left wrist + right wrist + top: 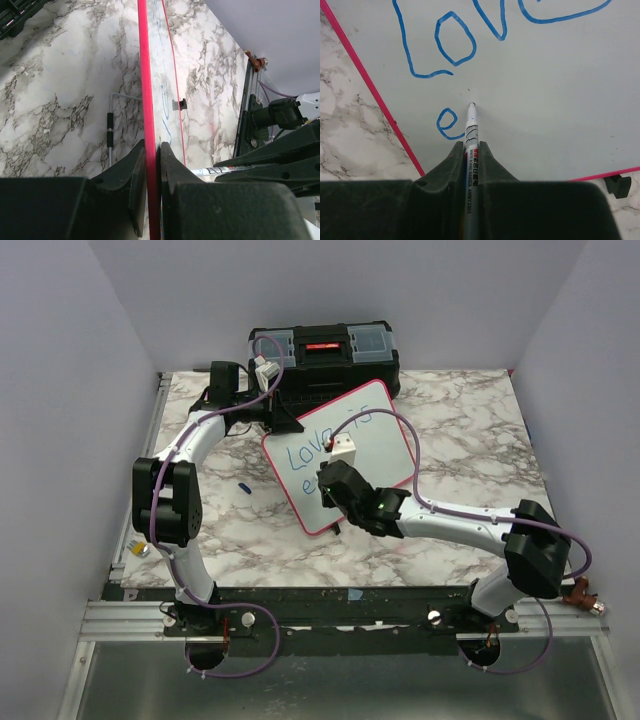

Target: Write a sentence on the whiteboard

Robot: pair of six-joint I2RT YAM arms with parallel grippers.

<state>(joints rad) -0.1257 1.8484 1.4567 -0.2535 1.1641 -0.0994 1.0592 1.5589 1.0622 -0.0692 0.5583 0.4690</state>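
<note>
The whiteboard (385,440), white with a pink-red frame, leans tilted in the middle of the table. Blue writing, the sentence (322,447), reads "Love is" with a single "e" (447,123) under it. My left gripper (272,424) is shut on the board's upper left edge; the left wrist view has the pink frame (145,75) pinched between the jaws of the left gripper (152,150). My right gripper (471,145) is shut on a white-barrelled marker (471,125). The marker's tip rests on the board just right of the "e".
A black toolbox (325,352) stands right behind the board at the table's far edge. A small blue marker cap (244,487) lies on the marble left of the board. A black foot (617,183) juts from the board's lower edge. Purple walls enclose the table.
</note>
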